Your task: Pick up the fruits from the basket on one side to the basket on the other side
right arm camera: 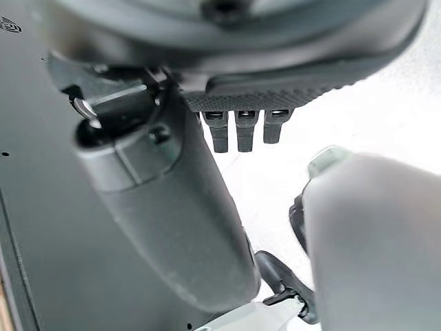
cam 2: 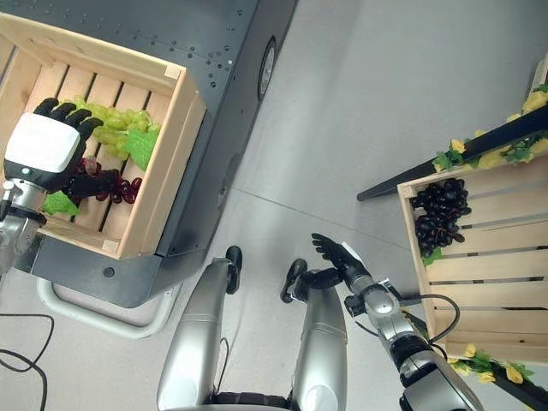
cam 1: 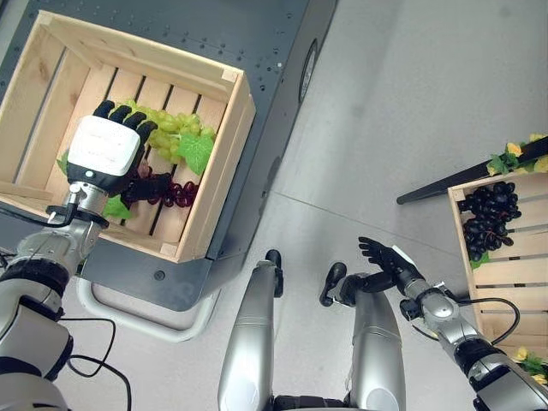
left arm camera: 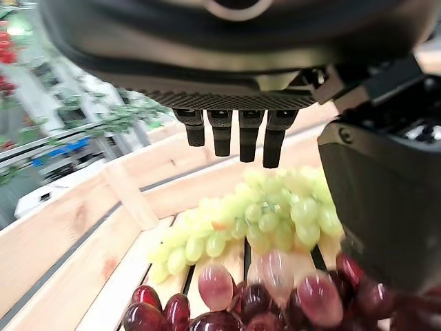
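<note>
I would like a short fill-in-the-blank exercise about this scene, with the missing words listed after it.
1. The left hand is over the left crate, which holds green grapes and ____ grapes.
2. The right crate holds a bunch of ____ grapes.
3. The right hand is open and holds ____.

Missing words: red; black; nothing

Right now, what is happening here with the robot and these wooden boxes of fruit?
The robot is moving fruit between two crates. Its left hand is down inside the light wooden slatted crate on its left, over a bunch of green grapes and a bunch of dark red grapes, with fingers straight and nothing grasped yet. The right hand is open and idle above the floor. The other wooden crate, on the right, holds black grapes.
</note>
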`<state>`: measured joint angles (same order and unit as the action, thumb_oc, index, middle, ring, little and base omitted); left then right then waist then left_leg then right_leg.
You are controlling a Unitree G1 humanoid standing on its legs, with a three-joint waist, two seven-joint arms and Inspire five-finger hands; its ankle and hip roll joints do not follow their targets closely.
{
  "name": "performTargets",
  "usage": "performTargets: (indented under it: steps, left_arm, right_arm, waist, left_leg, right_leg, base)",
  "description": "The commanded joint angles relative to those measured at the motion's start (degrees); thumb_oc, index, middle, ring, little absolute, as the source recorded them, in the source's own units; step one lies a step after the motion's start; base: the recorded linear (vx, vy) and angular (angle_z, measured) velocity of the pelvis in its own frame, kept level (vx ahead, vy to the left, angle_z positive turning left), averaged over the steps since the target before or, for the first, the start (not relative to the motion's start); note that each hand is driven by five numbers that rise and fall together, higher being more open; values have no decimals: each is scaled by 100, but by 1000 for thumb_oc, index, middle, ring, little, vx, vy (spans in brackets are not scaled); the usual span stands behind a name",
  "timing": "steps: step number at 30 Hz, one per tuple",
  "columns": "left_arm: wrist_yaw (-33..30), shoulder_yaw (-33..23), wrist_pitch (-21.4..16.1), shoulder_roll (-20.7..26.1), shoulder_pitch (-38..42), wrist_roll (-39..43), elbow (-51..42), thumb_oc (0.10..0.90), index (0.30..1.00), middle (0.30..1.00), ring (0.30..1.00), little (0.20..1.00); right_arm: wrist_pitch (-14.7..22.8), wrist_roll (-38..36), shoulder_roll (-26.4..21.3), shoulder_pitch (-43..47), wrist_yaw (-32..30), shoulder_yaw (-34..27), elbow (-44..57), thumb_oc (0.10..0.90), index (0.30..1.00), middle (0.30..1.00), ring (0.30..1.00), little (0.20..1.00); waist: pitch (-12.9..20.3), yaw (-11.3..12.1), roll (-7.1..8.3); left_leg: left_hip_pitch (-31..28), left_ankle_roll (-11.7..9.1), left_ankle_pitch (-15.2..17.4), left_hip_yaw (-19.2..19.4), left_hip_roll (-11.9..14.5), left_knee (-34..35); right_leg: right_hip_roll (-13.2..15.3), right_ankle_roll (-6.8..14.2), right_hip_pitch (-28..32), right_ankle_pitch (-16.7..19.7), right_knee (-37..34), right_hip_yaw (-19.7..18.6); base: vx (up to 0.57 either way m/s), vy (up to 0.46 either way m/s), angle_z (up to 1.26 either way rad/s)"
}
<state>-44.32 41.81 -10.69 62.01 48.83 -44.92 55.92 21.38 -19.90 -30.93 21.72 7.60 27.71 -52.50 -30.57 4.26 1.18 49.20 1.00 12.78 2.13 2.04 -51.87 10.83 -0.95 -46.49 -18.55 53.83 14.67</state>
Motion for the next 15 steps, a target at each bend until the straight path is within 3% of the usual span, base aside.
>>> performTargets:
  steps: [1, 8, 12, 15]
  left_arm:
    - [-46, -310, 585, 776, 465, -48, 54, 800, 900, 900, 900, 900]
    - [-165, -161, 703, 880, 742, -369, 66, 800, 900, 900, 900, 900]
    - [-532, -137, 809, 889, 865, -315, 71, 800, 900, 900, 900, 900]
    - [-732, -128, 806, 849, 978, -183, 149, 800, 900, 900, 900, 900]
  right_arm:
    - [141, 81, -429, -172, 65, -193, 317, 800, 900, 900, 900, 900]
    - [239, 4, -411, -125, 97, -237, 215, 800, 900, 900, 900, 900]
    - [320, -66, -315, -108, 140, -203, 210, 800, 900, 900, 900, 900]
    - [393, -104, -230, -198, 101, -126, 245, 800, 900, 900, 900, 900]
  waist:
    - [77, 40, 36]
    - [77, 55, 150]
    - [77, 77, 228]
    - [77, 82, 288]
  left_leg:
    - [-409, 309, 176, 422, -233, 454]
    - [-95, 318, 67, 359, -178, 410]
    - [-53, 287, 42, 323, -158, 472]
    - [-156, 281, 174, 306, -127, 449]
  right_leg:
    - [-248, -32, 486, 257, -363, 72]
    - [-240, -39, 239, 394, -363, 176]
    - [-260, 3, 242, 462, -470, 233]
    - [-262, 75, 336, 406, -464, 225]
  base:
    - [0, 0, 0]
    - [-30, -12, -1]
    - [-8, -23, 6]
    - [12, -6, 1]
